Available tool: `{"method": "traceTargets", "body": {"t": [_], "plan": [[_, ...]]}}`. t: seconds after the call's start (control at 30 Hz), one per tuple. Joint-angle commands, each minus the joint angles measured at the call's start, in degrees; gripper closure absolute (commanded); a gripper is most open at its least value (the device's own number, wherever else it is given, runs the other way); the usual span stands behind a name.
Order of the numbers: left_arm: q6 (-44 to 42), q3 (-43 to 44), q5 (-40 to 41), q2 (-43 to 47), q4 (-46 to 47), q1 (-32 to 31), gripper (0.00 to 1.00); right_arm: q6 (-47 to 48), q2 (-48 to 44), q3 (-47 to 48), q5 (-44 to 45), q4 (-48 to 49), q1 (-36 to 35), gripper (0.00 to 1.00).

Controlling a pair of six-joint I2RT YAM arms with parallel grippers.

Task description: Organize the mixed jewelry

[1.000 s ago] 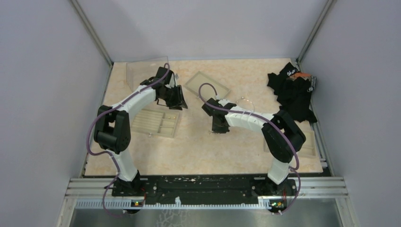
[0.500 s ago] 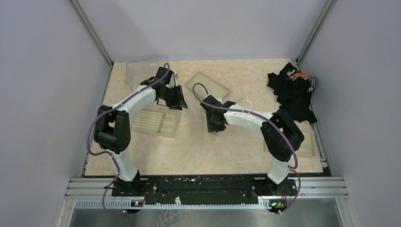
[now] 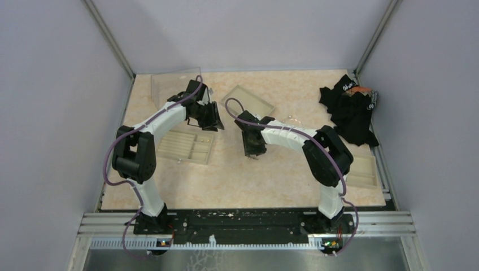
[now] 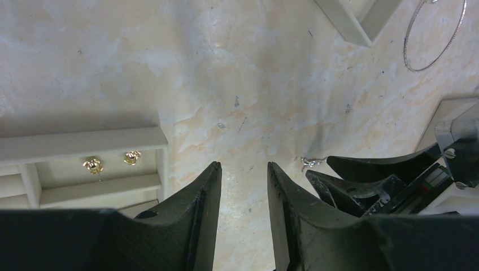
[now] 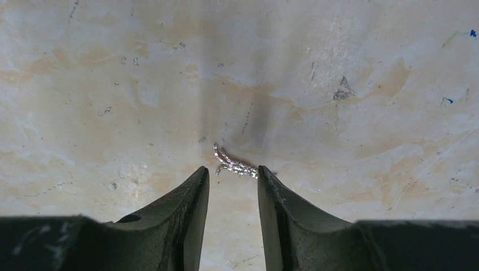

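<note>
While the right end effector (image 5: 231,172) hovers low over the desk (image 5: 350,51), jaws partly apart and empty, a small silvery chain piece (image 5: 234,165) lies just ahead of its fingertips, one end reaching a tip. The left end effector (image 4: 243,166), likewise partly open, grips nothing.

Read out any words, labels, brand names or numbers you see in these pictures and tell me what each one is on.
White lettering near the top of the black cloth: too small and blurred to read.
A second white mark at the right edge of the same cloth: also unreadable.
Trays and table: no text visible in any view.
</note>
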State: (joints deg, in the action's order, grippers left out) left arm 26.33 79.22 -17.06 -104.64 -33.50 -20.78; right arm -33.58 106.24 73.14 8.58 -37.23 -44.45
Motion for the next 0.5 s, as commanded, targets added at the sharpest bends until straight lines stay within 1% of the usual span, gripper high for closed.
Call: {"method": "traceTargets", "body": {"t": [0.0,0.23,0.47], "plan": [[0.2,0.5,0.4,1.6,0.1,0.3,0.58,0.8,1.6,3.3,-0.7,-0.1,0.1,0.63],[0.0,0.7,0.7,1.4,0.2,0.3,0.58,0.8,3.3,2.9,-0.8,-0.4,0.1,0.66],[0.0,1.3,0.5,0.8,0.0,0.3,0.58,1.8,3.2,2.1,0.7,-1.8,0.0,0.74]]}}
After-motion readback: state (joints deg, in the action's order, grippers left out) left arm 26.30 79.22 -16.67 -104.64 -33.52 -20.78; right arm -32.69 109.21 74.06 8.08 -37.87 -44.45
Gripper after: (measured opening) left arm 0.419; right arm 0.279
